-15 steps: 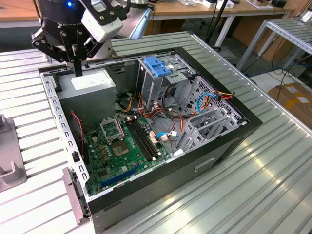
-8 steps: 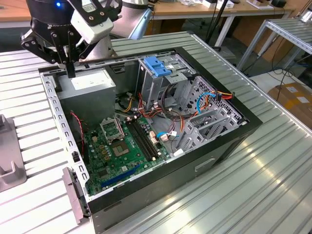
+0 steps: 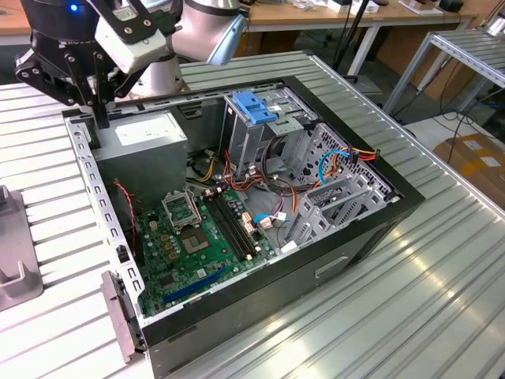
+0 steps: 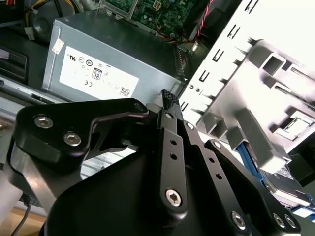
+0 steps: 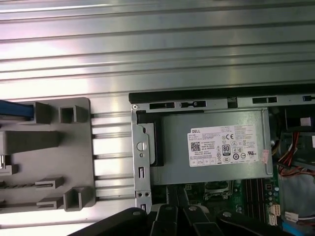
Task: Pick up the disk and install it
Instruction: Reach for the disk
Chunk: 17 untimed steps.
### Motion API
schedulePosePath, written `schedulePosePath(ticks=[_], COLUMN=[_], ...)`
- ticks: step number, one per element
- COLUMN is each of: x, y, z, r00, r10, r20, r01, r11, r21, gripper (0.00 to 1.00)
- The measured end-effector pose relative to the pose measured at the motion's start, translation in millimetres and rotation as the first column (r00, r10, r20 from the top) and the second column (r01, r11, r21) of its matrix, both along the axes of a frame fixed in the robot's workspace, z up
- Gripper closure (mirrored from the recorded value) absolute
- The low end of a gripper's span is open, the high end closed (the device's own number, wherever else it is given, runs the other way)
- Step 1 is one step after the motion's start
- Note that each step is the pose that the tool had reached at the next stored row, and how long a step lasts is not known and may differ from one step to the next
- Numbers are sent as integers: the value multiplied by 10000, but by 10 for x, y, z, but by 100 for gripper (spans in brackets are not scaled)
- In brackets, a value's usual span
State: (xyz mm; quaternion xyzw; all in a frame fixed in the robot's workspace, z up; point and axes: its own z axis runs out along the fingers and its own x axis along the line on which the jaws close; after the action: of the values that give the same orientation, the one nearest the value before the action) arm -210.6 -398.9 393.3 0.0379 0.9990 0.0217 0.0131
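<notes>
Pick-up stage, I judge: the black end effector (image 4: 170, 97), pinched shut and empty, hangs over the open black computer case's (image 3: 260, 316) far corner, apart from the dark blue-railed disk (image 4: 283, 182), whose grasp needs it opened.

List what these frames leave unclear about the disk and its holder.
- Disk, second wrist view: mostly behind the grey holder and cut by the picture edge; its seating is unclear.
- Grey holder, exterior view: cut off at the exterior view's left edge; its contents fall outside the picture.
</notes>
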Motion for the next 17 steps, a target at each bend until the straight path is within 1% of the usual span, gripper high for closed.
schedulePosePath(ticks=[17], x=[-336], y=[0], z=[-1], r00=[10000], r10=[0], r20=[1], r01=[0], r11=[10000], r21=[0], gripper=[90])
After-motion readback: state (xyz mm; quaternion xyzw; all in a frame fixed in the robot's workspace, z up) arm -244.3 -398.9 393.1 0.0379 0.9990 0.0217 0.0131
